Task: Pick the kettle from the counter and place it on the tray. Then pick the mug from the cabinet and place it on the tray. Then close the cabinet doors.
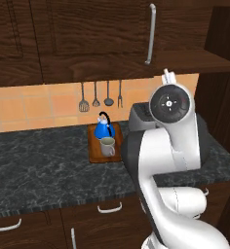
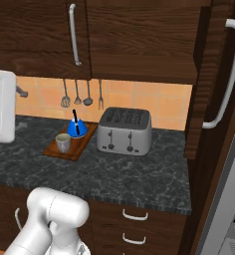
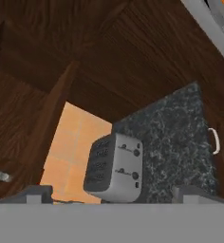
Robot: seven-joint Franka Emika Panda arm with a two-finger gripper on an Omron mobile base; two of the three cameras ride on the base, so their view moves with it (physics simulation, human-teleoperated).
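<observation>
The blue kettle (image 1: 103, 128) (image 2: 77, 128) and the grey-beige mug (image 1: 107, 146) (image 2: 63, 143) both stand on the wooden tray (image 1: 95, 156) (image 2: 82, 146), on the dark counter (image 1: 39, 160) (image 2: 139, 172). The mug is in front of the kettle. Above, the cabinet's left door (image 1: 102, 29) (image 2: 35, 30) is closed. Its right door (image 2: 205, 84) stands swung open, showing the shelf base (image 1: 200, 61). My gripper (image 3: 116, 194) is open and empty, raised up by the cabinet. It looks down at the toaster (image 3: 115, 168).
A silver toaster (image 2: 125, 131) (image 1: 139, 118) stands right of the tray. Utensils (image 1: 100, 97) (image 2: 82, 94) hang on the tiled wall. Drawers with curved handles (image 2: 134, 215) run below the counter. My white arm (image 1: 170, 146) blocks the right part of the left base view.
</observation>
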